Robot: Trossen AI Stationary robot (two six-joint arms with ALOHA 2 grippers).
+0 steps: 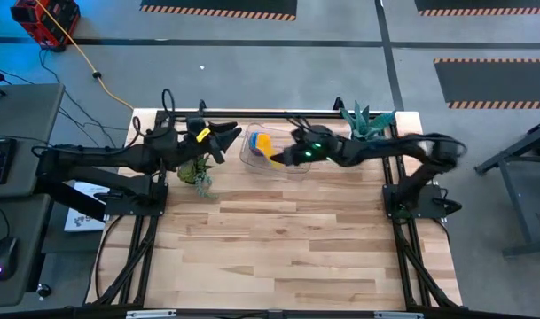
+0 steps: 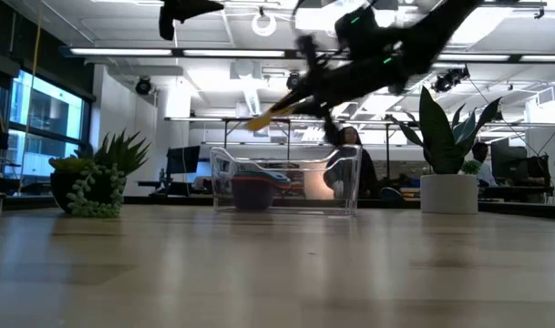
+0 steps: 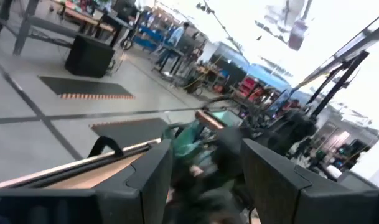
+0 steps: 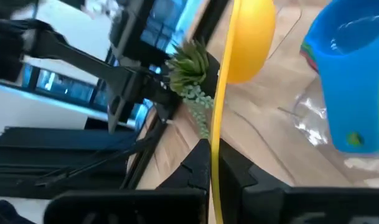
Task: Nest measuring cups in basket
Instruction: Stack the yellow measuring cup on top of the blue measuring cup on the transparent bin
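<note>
The clear basket (image 1: 261, 151), smooth rounded plastic, sits at the table's (image 1: 278, 248) far edge with blue cups (image 4: 351, 81) nested inside. Above it the right gripper (image 1: 277, 159) pinches the yellow cup (image 1: 263, 142) by its thin flat handle; tilted like that, it could slip or catch the rim. The left gripper (image 1: 225, 140) hangs empty, fingers spread, beside the basket.

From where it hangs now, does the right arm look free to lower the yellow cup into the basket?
Probably yes: the right gripper, shut on the yellow measuring cup, hangs over the open-topped basket; the left gripper stands off to its side.
</note>
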